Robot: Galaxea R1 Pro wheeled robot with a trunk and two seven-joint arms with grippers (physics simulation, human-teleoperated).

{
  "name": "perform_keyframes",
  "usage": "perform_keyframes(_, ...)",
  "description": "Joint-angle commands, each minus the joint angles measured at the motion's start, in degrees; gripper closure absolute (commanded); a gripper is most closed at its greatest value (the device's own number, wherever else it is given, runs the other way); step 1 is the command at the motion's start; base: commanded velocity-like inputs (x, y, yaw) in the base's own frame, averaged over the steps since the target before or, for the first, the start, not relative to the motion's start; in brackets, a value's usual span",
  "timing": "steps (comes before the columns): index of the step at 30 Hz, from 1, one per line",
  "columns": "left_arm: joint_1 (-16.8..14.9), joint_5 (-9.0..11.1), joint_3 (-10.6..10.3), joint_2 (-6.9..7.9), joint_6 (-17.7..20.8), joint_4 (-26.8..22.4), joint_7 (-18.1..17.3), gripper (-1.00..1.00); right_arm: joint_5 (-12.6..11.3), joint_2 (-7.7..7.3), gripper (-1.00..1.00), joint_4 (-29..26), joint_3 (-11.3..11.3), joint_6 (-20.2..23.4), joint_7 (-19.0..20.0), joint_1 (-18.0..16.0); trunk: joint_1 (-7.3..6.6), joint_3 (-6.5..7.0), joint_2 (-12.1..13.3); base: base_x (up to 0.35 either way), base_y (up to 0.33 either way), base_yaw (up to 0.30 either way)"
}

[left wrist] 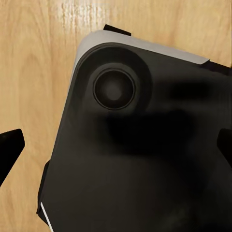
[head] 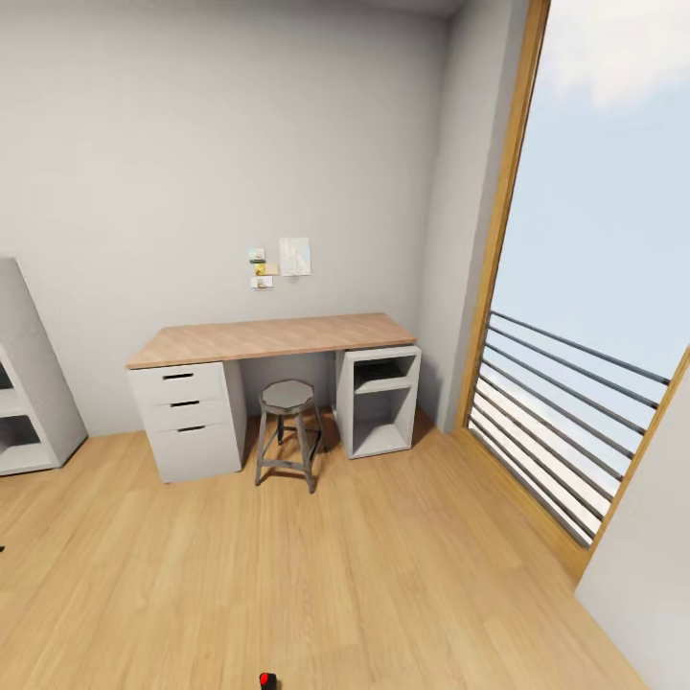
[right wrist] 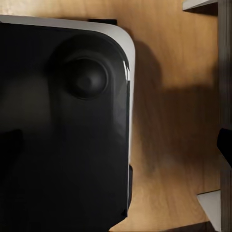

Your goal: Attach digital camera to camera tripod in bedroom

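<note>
The bedroom shows in the head view, with pale grey walls and a wood plank floor (head: pixel 383 575). The camera tripod is out of view. A small black thing with a red dot (head: pixel 267 680) pokes in at the bottom edge; too little of it shows to tell whether it is the digital camera. My left gripper (left wrist: pixel 116 150) hangs open over a black, grey-rimmed part of my own base (left wrist: pixel 145 159), fingertips (left wrist: pixel 10 145) wide apart with nothing between them. My right gripper (right wrist: pixel 116 150) is open too, empty, above the same kind of black body (right wrist: pixel 63 135).
A wood-topped grey desk (head: pixel 273 337) with drawers stands against the far wall, a round metal stool (head: pixel 287 431) in front of it. A white shelf (head: pixel 29 402) is at the left. A tall window with a railing (head: pixel 575 422) fills the right side.
</note>
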Motion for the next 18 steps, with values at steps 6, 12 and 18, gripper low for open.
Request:
perform_keyframes(6, 0.0, -0.1, 0.0, 0.73, 2.1, -6.2, -0.1, -1.00, 0.3, -1.38, -1.00, -2.8, 0.0, 0.0, 0.2, -0.3, 0.00, -0.04, 0.0, 0.000, 0.000, 0.000)
perform_keyframes(12, 0.0, -0.3, 0.0, 2.17, 17.3, -21.5, 0.2, -1.00, 0.0, -2.40, -1.00, -16.2, -0.3, 6.2, 0.6, -0.7, 0.00, -0.04, 0.0, 0.000, 0.000, 0.000)
perform_keyframes(18, -0.1, -0.4, 0.1, 2.87, 32.1, -42.7, 0.4, -1.00, -1.3, -4.30, -1.00, -31.3, -1.1, 20.1, 1.1, -2.7, 0.00, -0.04, 0.0, 0.000, 0.000, 0.000)
